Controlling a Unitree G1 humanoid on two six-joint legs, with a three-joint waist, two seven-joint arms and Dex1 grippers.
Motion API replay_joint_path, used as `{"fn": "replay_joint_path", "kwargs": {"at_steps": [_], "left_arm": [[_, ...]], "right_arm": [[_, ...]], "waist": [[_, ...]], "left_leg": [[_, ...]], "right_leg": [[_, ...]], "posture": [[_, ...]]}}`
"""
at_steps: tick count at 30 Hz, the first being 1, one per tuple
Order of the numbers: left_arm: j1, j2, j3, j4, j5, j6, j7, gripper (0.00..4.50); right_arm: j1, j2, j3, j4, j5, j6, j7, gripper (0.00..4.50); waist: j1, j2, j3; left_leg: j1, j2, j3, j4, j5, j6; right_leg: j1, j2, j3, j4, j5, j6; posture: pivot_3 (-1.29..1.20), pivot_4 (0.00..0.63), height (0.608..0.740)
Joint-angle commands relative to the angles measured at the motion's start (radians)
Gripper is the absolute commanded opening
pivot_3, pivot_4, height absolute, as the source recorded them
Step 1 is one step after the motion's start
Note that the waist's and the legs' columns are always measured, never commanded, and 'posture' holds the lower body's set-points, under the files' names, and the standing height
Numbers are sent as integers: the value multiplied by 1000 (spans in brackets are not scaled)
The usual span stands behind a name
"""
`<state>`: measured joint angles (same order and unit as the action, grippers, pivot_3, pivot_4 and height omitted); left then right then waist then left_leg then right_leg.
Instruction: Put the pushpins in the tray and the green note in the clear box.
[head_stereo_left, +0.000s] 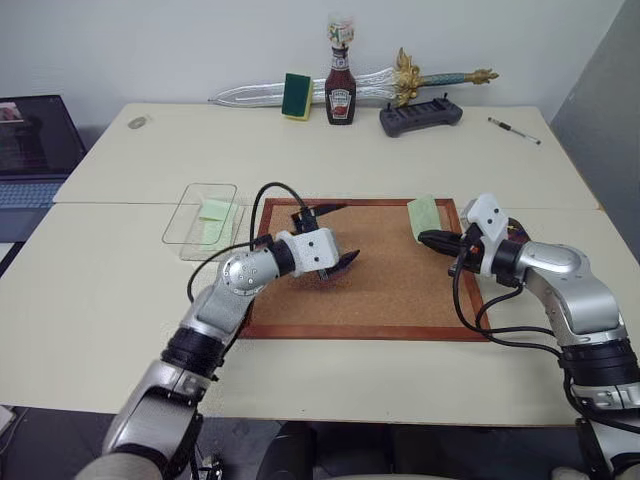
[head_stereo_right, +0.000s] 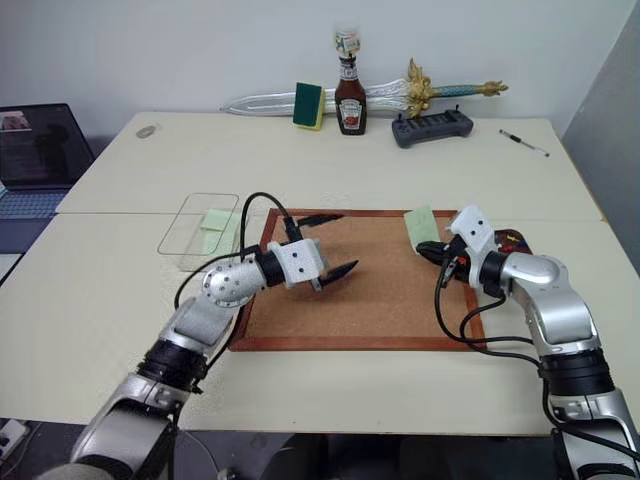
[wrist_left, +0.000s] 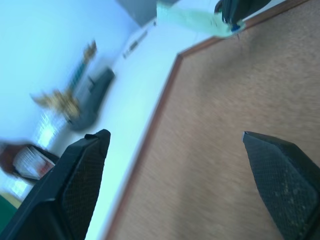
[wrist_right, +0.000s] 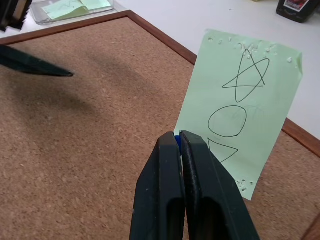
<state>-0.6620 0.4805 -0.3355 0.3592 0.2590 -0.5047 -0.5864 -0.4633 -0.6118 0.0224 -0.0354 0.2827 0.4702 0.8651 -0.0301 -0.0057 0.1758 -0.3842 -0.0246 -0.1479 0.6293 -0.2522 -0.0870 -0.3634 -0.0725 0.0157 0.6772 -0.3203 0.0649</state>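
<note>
- Green note (head_stereo_left: 424, 214): head view, my right gripper (head_stereo_left: 432, 239) holds it by a blue pushpin above the cork board (head_stereo_left: 390, 290); clear box (head_stereo_left: 190, 225) far left.
- Left wrist: left gripper (wrist_left: 177, 165) gapes empty.
- Right wrist: jaws clamped on the blue pushpin stuck through the note; I'd carry it level.
</note>
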Motion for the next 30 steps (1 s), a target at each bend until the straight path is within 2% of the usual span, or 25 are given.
{"fn": "replay_joint_path", "kwargs": {"at_steps": [1,7,14,30], "left_arm": [[-99,17,-46,140,117,-230,65,4474],[-194,-13,-80,298,205,-380,146,4474],[-245,-53,-89,360,257,-466,230,4474],[-335,-104,-141,487,404,-503,386,4474]], "right_arm": [[-24,-2,-18,-66,37,46,-3,0],[-34,2,-25,-128,80,129,-9,0],[-34,-2,-19,-223,150,242,-14,0],[-52,-1,-4,-328,220,354,-37,0]], "waist": [[0,0,0],[-5,-1,0],[-3,-1,0],[-4,-1,0]], "left_leg": [[0,0,0,0,0,0],[-7,0,1,1,0,1],[-10,-1,0,2,0,1],[-10,-1,0,2,1,1]], "right_leg": [[0,0,0,0,0,0],[-9,0,0,4,0,0],[-10,0,0,4,0,0],[-11,0,0,4,0,0]], "posture": [[0,150,740],[0,150,740],[0,150,740],[0,150,740]]}}
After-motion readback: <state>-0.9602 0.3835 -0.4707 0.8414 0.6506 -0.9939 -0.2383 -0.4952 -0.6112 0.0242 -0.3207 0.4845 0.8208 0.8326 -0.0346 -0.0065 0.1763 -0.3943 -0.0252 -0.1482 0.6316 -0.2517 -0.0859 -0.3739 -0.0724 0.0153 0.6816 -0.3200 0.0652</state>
